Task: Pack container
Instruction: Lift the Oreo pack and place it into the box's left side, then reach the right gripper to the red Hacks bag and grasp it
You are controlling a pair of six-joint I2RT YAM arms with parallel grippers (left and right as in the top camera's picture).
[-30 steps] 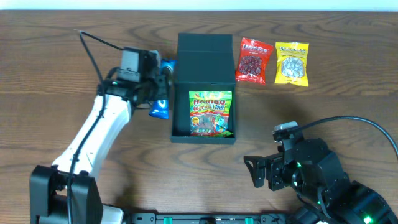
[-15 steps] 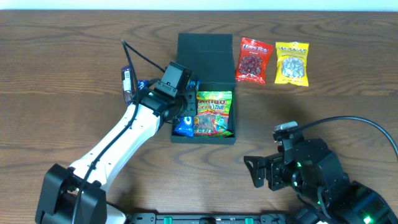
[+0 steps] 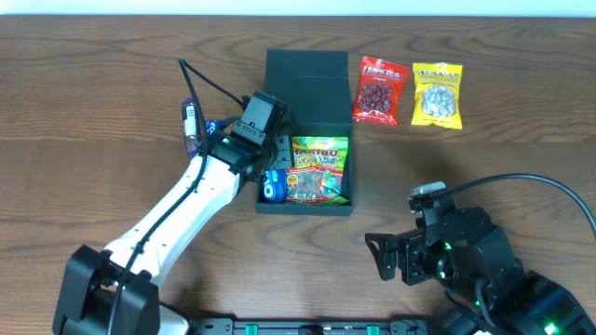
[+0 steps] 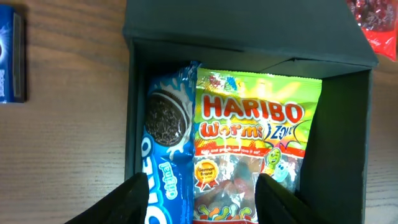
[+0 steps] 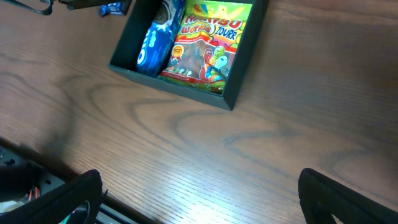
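Observation:
The dark teal container (image 3: 305,207) stands mid-table with its flap lid (image 3: 305,70) open at the back. Inside lie a green Haribo packet (image 3: 319,169) and, along the left wall, a blue Oreo packet (image 3: 273,187). My left gripper (image 3: 277,160) hovers open over the container's left half. In the left wrist view its fingers (image 4: 202,208) straddle the Oreo packet (image 4: 163,155) and part of the Haribo packet (image 4: 255,137) without gripping either. My right gripper (image 3: 386,256) is open and empty over bare table in front of the container (image 5: 244,68).
A red snack packet (image 3: 380,90) and a yellow one (image 3: 437,95) lie right of the lid. A second blue packet (image 3: 191,126) lies left of the container, beside the left arm; it also shows in the left wrist view (image 4: 11,56).
My left gripper carried the blue Oreo packet from the table left of the container into it, then let go. The packet now lies along the left wall. The right arm has not moved.

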